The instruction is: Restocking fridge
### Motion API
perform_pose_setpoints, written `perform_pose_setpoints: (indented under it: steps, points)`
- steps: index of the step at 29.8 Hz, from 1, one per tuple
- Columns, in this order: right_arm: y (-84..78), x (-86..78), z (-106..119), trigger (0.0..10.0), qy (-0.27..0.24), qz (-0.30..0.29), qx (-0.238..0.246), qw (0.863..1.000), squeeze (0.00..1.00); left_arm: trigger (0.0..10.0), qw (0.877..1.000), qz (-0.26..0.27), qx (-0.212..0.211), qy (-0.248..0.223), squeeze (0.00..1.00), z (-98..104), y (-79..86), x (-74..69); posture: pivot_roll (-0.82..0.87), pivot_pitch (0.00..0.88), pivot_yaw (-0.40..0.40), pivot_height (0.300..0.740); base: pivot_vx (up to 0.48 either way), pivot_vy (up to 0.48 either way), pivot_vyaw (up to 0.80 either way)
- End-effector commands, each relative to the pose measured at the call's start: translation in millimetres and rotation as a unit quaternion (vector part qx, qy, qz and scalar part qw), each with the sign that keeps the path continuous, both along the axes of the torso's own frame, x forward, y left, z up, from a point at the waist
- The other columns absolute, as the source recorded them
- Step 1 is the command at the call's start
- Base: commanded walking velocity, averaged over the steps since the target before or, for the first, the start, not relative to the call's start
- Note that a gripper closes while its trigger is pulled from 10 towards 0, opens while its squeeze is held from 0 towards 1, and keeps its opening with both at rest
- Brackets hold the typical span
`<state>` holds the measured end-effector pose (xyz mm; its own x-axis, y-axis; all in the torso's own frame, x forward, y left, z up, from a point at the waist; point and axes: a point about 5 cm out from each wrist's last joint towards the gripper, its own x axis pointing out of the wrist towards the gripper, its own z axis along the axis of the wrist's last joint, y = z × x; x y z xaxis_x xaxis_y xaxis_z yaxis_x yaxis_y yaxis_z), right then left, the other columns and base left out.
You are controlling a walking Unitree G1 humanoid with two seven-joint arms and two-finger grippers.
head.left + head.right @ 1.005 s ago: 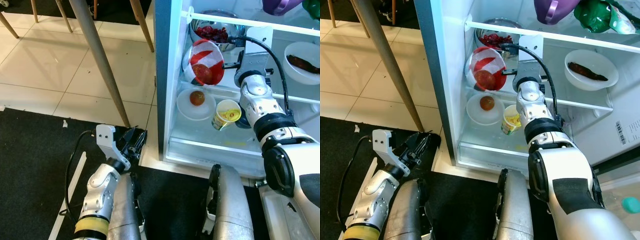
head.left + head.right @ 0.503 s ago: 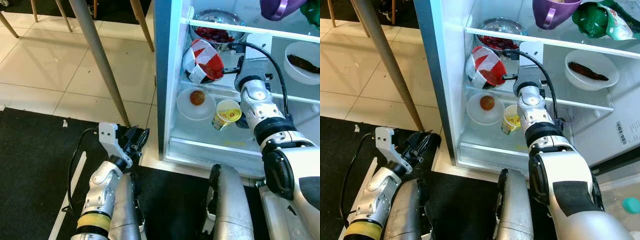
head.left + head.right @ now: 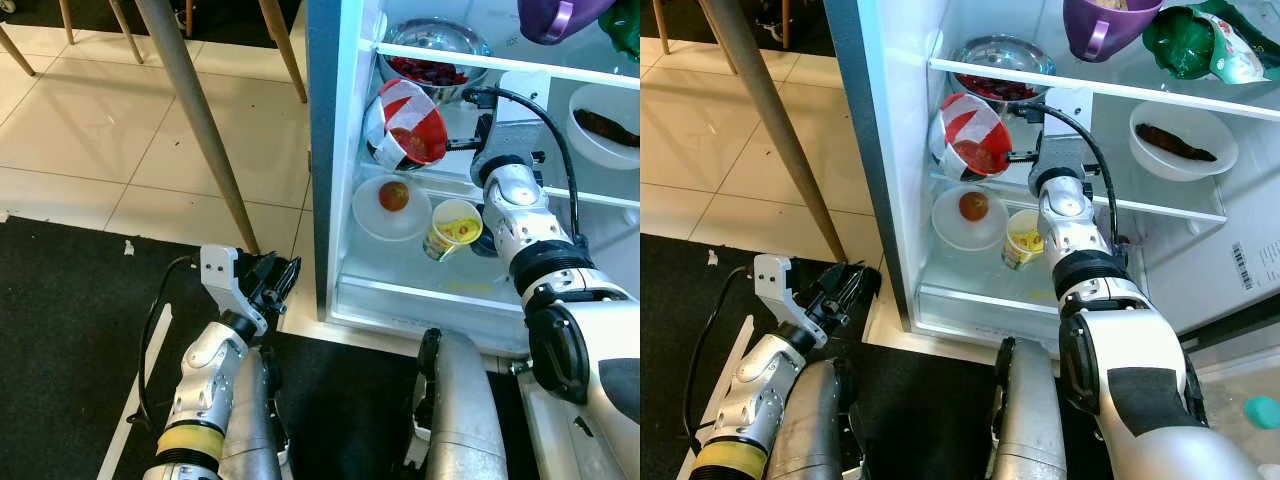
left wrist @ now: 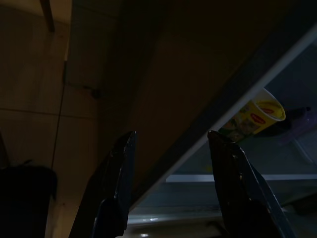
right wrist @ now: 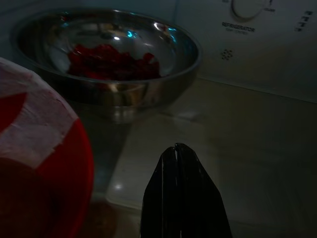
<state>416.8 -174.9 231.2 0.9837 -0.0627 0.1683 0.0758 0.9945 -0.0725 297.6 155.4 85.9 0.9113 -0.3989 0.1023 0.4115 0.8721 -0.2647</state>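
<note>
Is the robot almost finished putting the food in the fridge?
Lots is already inside: a steel bowl of red food, a white dish, a plate with a tomato and a yellow cup. The right tool is at the tilted red-and-white bowl, which isn't sitting flat yet. The left tool hangs open, holding nothing. I can't tell what's left.
</note>
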Motion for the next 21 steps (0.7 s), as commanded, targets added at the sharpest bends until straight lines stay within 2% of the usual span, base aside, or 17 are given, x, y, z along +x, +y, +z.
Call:
perform_pose_setpoints:
  steps: [1, 14, 21]
  points:
    - [-3.0, -2.0, -7.5, 10.0, 0.005, 0.001, 0.009, 1.000, 0.00, 10.0, 1.000, -0.004, -0.007, 0.014, 0.00, -8.9, -3.4, -4.1, 0.02, 0.243, -0.004, 0.515, 0.000, 0.000, 0.00]
    - [3.5, -10.1, -24.0, 10.0, -0.002, 0.092, 0.013, 0.996, 0.00, 10.0, 1.000, -0.010, -0.008, 0.014, 0.00, -9.7, -7.2, 0.2, 0.01, 0.220, 0.004, 0.515, 0.000, 0.000, 0.00]
    - [9.2, -16.9, -28.2, 10.0, -0.020, 0.157, 0.018, 0.987, 0.00, 10.0, 1.000, -0.013, -0.008, 0.015, 0.00, -11.1, -8.7, 2.2, 0.01, 0.206, 0.008, 0.515, 0.000, 0.000, 0.00]
